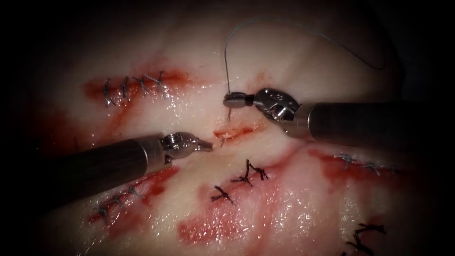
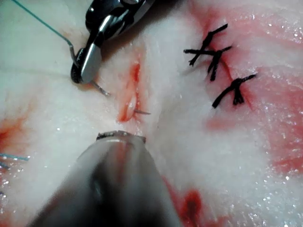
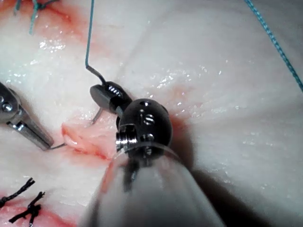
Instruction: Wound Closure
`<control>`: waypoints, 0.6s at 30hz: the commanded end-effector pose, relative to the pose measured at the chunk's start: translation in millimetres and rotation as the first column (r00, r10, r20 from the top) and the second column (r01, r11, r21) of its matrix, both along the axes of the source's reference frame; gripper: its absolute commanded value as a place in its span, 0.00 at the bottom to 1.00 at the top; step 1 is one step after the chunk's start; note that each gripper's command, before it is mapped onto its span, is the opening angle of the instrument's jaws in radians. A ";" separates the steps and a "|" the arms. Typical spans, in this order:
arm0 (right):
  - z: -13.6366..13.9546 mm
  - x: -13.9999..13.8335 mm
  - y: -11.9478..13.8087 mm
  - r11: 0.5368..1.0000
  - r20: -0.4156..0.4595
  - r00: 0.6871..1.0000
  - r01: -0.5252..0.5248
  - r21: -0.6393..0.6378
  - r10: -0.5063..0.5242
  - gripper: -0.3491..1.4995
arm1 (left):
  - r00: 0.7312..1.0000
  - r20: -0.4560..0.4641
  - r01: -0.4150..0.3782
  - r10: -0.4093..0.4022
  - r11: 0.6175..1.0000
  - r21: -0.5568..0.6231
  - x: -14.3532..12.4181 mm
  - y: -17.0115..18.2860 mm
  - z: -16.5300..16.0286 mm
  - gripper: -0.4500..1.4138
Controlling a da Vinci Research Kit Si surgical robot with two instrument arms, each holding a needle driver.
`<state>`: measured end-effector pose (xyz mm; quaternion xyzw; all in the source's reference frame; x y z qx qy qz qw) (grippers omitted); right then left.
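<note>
Your right end effector (image 1: 229, 99) clamped on the needle (image 1: 229, 112) near its thread (image 1: 226, 57) end, needle driven through the cut (image 1: 233, 132), tip emerging by your empty, closed left end effector (image 1: 208, 146).

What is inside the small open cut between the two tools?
The needle enters the tissue beside the cut; its tip emerges at the cut. The right tool holds the needle near its thread end. The buried middle is hidden.

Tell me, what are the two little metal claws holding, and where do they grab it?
The right tool grips the needle near its thread end; its tip pokes out at the cut. The left tool holds nothing.
</note>
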<state>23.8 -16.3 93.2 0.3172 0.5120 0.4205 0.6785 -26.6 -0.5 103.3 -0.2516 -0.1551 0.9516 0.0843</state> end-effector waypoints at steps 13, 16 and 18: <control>-0.1 3.6 -1.3 0.996 -0.075 0.996 -0.052 0.073 0.057 0.21 | 1.000 0.000 -0.003 0.003 1.000 0.001 -0.6 0.4 0.6 0.04; 0.4 3.3 0.1 0.995 -0.051 0.994 -0.101 -0.016 0.100 0.65 | 1.000 0.000 -0.002 0.002 1.000 0.001 -0.7 0.3 0.5 0.04; 0.8 3.1 1.0 0.989 -0.031 0.992 -0.128 -0.067 0.126 0.84 | 1.000 0.001 -0.002 0.002 1.000 0.003 -0.7 0.2 0.5 0.03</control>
